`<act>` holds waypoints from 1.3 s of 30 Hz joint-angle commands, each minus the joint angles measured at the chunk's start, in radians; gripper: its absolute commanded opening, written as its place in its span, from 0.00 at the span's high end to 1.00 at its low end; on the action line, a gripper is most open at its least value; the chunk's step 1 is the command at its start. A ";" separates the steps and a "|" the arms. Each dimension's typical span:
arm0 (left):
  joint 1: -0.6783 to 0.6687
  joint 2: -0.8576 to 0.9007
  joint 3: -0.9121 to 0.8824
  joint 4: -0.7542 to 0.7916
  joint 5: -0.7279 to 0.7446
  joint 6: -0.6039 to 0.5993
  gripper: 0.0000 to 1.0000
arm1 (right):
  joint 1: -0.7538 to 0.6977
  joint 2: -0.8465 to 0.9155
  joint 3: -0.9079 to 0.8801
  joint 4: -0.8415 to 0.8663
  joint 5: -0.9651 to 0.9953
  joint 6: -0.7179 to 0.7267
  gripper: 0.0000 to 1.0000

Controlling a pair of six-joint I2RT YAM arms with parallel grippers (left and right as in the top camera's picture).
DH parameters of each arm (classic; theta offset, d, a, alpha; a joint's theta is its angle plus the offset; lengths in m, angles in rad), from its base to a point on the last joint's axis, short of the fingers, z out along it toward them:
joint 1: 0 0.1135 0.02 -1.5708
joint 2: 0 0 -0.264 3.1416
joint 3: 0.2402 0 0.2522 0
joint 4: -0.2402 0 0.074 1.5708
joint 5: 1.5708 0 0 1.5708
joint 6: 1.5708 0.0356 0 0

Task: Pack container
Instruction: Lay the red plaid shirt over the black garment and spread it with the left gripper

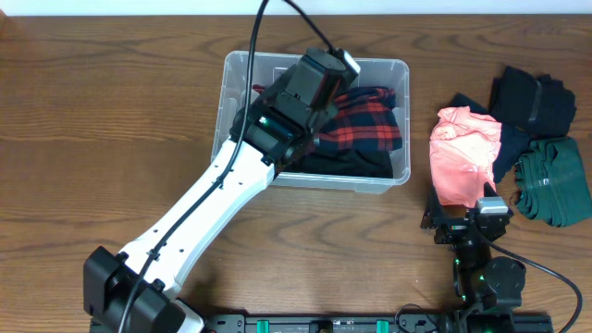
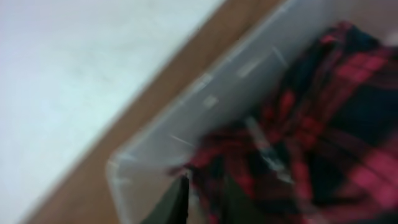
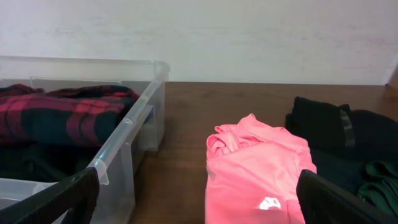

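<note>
Packing is partly done. The container (image 1: 237, 65) sits at the middle-back of the wooden table (image 1: 111, 120) and already holds a red-and-black plaid garment (image 1: 370, 125) on top of something dark.

Four pieces are left outside to its right:
- a pink garment (image 1: 462, 153), nearest the bin
- a black one (image 1: 532, 102) behind it
- a navy one between those two
- a dark green one (image 1: 555, 180) at the far right

Your left gripper (image 2: 202, 208) is above the bin and the plaid. Its wrist view is too blurred, so you cannot tell whether the nearly closed jaws hold any cloth.

Your right gripper (image 3: 198, 182) is spread wide with nothing in it, facing the pink garment at close range. That looks like the likely next pick.
</note>
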 commanded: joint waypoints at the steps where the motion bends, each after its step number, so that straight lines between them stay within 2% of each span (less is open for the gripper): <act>1: 0.002 -0.001 0.023 -0.059 0.170 -0.135 0.89 | 0.008 -0.003 -0.003 -0.002 0.000 0.010 0.01; 8: 0.001 0.074 0.023 -0.151 0.465 -0.221 0.91 | 0.008 -0.003 -0.003 -0.002 0.000 0.010 0.01; 10: 0.001 0.123 0.023 -0.172 0.509 -0.221 0.91 | 0.008 -0.003 -0.003 -0.002 0.000 0.010 0.01; 21: 0.005 0.421 0.022 -0.151 0.478 -0.241 0.94 | 0.008 -0.003 -0.003 -0.002 0.000 0.010 0.01; 32: 0.004 0.367 0.026 -0.139 0.478 -0.251 0.94 | 0.008 -0.003 -0.003 -0.002 0.000 0.010 0.01; 39: 0.004 0.246 0.032 -0.137 0.478 -0.251 0.94 | 0.008 -0.003 -0.003 -0.002 0.000 0.010 0.01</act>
